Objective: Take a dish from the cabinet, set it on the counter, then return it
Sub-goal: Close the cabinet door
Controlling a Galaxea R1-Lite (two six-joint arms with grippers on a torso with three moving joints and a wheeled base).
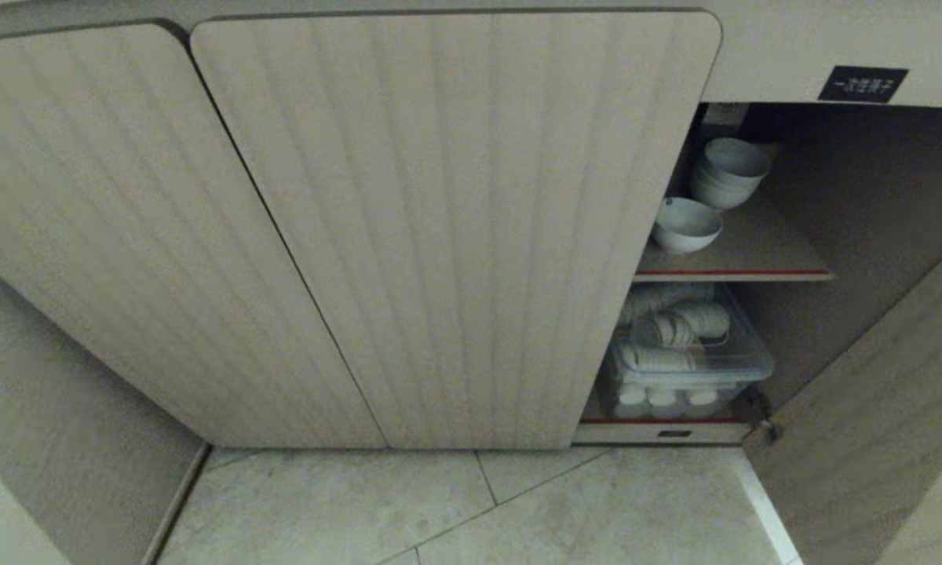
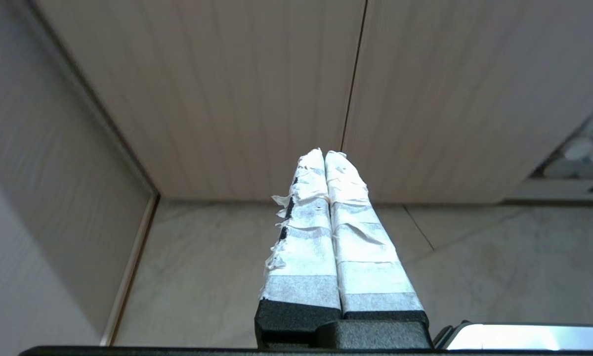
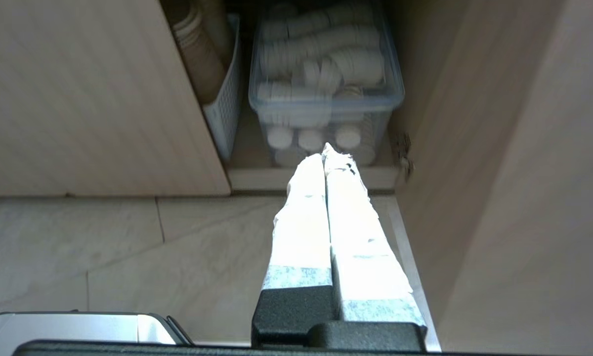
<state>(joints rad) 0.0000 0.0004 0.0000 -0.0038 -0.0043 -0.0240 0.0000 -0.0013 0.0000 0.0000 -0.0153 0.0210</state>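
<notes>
Because the bowl [image 1: 684, 225] sits on the upper shelf [image 1: 761, 263] of the cabinet [image 1: 455, 227] just beside a stack of bowls [image 1: 726, 173], a careless reach could knock the stack or catch the open door [image 1: 871, 408]. Both the left pincer [image 2: 324, 154] and right pincer [image 3: 324, 151] hang low, fingers pressed together, holding nothing. Below, a clear bin [image 1: 687, 357] holds white cups or lids, and a white basket [image 3: 223, 99] holds brown cups.

Two closed ribbed cabinet doors [image 1: 455, 227] and one open door [image 1: 871, 408] were shown. One single white bowl [image 1: 685, 225] and one nested stack of bowls [image 1: 728, 173] sat on the upper shelf [image 1: 753, 251]. One clear plastic bin [image 1: 687, 369] held small white dishes, too many to count.
</notes>
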